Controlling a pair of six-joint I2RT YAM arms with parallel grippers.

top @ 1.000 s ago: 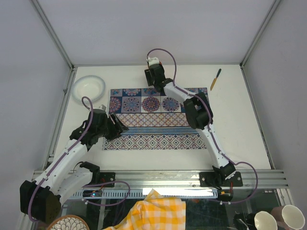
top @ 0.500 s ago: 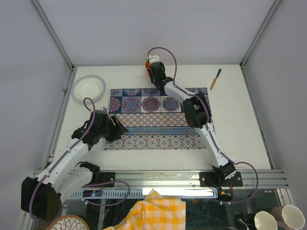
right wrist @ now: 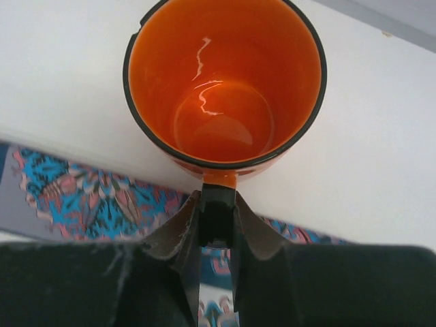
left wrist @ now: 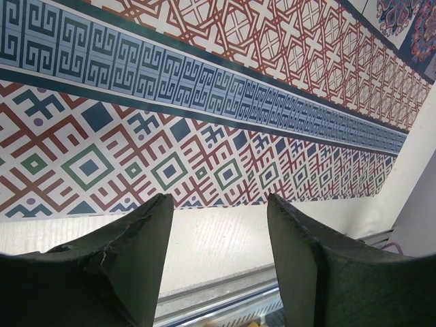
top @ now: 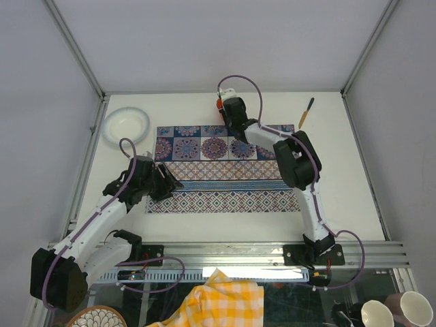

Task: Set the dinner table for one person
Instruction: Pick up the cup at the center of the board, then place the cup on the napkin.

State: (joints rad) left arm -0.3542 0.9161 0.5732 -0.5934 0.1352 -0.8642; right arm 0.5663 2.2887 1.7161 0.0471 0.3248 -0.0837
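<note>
Orange inside and black at the rim, the mug (right wrist: pixel 225 82) is upright, its handle turned toward your right hand (right wrist: pixel 216 204). That hand is clenched on the handle, one finger pressed to each side. You cannot tell from either view whether the mug's base rests on the bench (top: pixel 327 170) or hangs just above it. It lies over bare white surface just past the far edge of the cloth (top: pixel 218 180), about midway along that edge, with the right arm stretched out across the cloth to reach it.

Your left hand (left wrist: pixel 218 225) is released: its dark fingers stand well apart with nothing between them. It hangs low over the near left corner of the cloth, with the printed border and a strip of white bench showing in the gap.

The bench itself fills the middle of the overhead view, white and matte, edged by metal rails, with the cloth spread flat across its centre. A white plate (top: pixel 125 125) lies at the far left, just off the cloth's corner. A knife (top: pixel 306 112) with a dark handle lies at the far right, its tip close to the cloth's corner.
</note>
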